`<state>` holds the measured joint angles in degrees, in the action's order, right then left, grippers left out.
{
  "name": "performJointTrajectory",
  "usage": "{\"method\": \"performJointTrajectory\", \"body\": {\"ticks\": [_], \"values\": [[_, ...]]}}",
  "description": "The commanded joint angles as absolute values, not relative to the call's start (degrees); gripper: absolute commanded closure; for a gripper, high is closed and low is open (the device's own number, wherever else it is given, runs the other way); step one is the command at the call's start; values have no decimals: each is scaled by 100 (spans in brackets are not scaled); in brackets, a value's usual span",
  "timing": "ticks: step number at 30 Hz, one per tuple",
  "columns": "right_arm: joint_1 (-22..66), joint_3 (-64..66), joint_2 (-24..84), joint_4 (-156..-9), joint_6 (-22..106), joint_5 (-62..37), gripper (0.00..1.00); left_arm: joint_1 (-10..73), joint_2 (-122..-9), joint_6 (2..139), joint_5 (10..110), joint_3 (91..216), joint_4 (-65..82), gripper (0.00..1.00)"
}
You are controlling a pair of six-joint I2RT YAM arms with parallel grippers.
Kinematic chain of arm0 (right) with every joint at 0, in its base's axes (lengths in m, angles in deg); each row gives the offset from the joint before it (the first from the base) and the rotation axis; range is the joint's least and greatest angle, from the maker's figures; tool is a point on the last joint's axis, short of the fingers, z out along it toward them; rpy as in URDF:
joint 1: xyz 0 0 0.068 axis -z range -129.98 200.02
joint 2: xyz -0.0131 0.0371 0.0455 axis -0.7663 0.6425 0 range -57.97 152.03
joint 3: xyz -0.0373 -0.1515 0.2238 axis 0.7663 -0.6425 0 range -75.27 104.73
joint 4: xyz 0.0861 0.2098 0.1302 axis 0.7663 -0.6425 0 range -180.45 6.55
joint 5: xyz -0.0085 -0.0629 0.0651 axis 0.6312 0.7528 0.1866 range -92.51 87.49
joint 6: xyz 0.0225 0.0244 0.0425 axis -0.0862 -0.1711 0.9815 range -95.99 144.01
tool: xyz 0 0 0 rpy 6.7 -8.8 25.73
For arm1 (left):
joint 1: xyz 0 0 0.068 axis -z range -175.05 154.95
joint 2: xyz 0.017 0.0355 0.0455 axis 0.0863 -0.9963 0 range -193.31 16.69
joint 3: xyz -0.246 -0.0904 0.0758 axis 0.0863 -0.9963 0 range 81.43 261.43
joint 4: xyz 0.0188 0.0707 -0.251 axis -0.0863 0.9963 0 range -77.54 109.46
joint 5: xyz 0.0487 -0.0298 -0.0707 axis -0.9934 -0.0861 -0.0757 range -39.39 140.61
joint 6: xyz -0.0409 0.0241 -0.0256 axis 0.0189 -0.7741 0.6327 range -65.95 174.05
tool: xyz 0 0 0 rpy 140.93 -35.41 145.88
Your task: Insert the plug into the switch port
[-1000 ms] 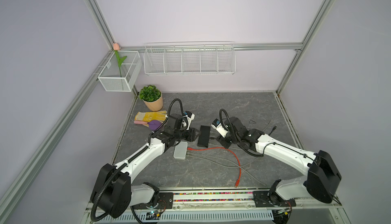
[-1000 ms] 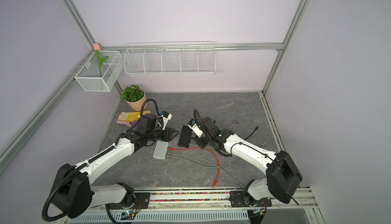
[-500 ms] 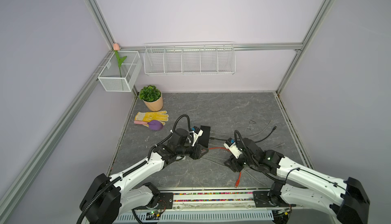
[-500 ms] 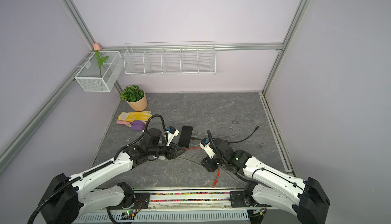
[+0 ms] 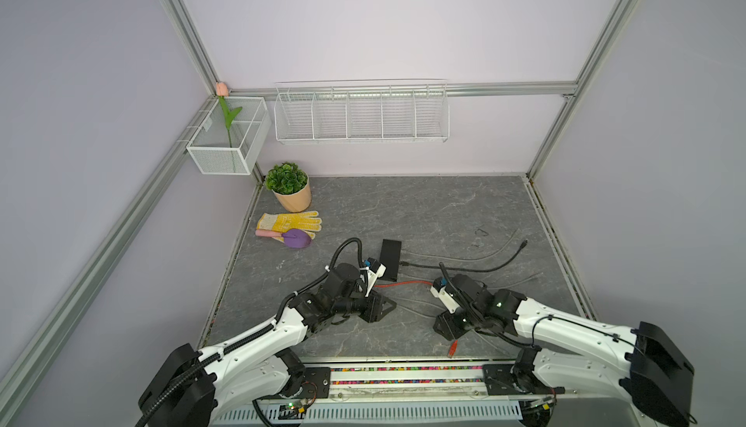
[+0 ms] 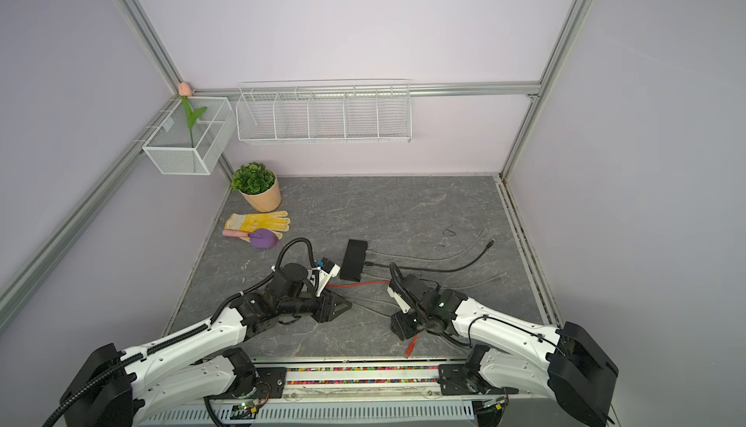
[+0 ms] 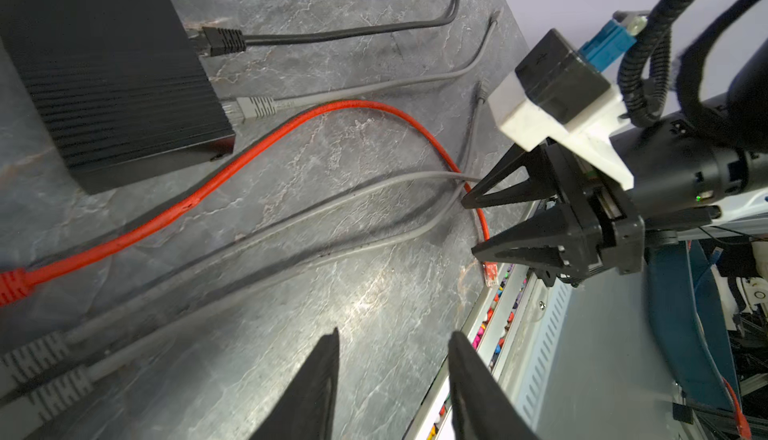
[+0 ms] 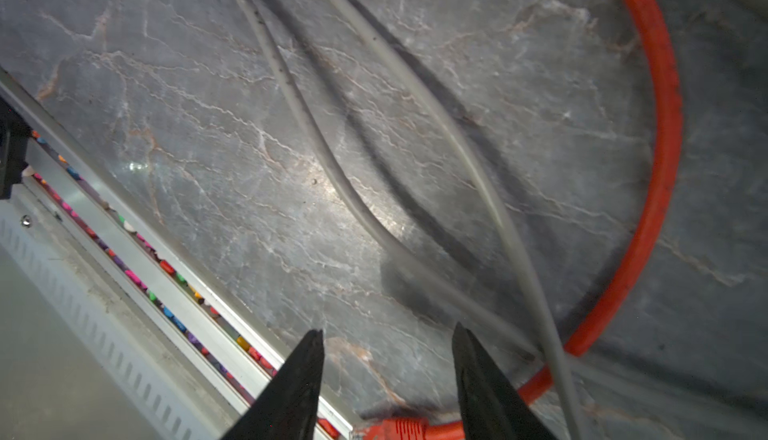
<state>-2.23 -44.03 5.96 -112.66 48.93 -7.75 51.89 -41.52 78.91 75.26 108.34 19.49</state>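
The black switch lies mid-table, with grey and black cables plugged into its side. A red cable curls across the table with a plug at each end. One red plug lies by the front edge. My right gripper stands open just above it, holding nothing. The other red plug is plugged into the white box near the switch. My left gripper is open and empty over bare table.
Two grey cables from the white box cross between the grippers. A potted plant, a yellow glove and a purple trowel sit at the back left. The front rail runs just in front of the right gripper.
Both arms have drawn back from beside the switch toward the front edge. The right gripper has come down over the red plug there, and its jaws stand wider.
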Motion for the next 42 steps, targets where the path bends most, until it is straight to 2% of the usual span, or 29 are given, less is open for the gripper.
{"method": "performJointTrajectory", "body": {"ticks": [1,11,17,22,28,34,42], "values": [[-262,-4425,874,-11459,5236,-433,45,5206,-4063,8035,7436,10824,1870,57],[-229,-3774,2176,-11801,5454,799,46,5206,-4079,8156,7329,10525,1828,58],[7,-3110,3025,-12245,5266,1618,45,5197,-4235,8215,6448,10385,1690,58],[562,-2830,3525,-11901,4935,1456,44,5090,-4536,8103,5734,10531,1710,59],[1032,-2282,3952,-11750,4552,1383,44,4393,-5158,7999,6020,10681,1208,59],[1277,-1757,4468,-11661,4306,1337,44,4170,-6068,7622,6050,11372,1532,61],[1455,-1271,4915,-11510,4024,1094,44,3291,-6576,7648,6423,11457,1289,62]]}}
